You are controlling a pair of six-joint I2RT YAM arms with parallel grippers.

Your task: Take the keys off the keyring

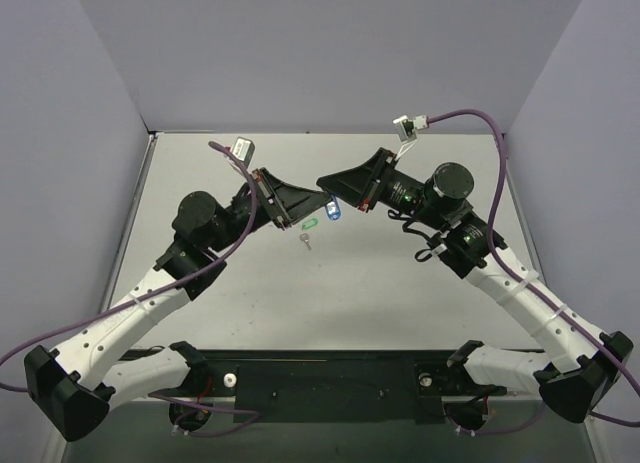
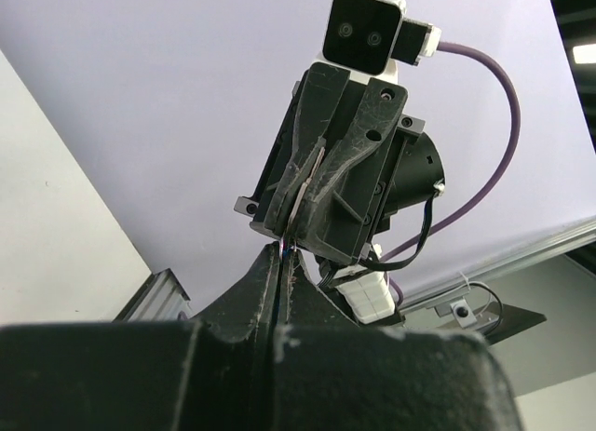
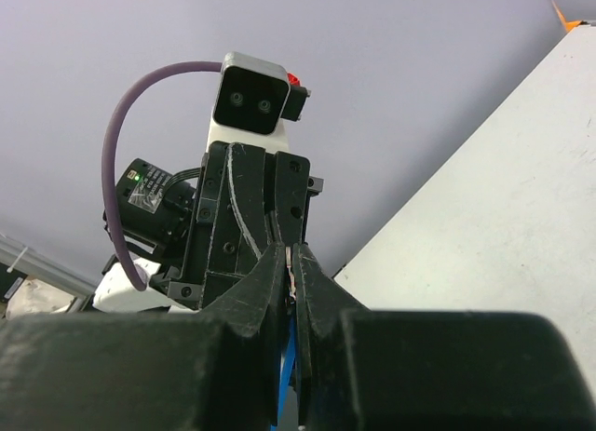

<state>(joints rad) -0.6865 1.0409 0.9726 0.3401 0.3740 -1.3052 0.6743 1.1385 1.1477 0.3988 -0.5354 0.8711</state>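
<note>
Mid-air, blue keyring [image 1: 333, 211], long axis across right claw [image 3: 292, 260]

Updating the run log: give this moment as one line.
right gripper: shut on keyring | left gripper: shut, tip-to-tip | green tag: on table

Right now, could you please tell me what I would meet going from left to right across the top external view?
Left arm's elbow → left wrist camera → green tag → blue key tag → right wrist camera → right arm's elbow.
</note>
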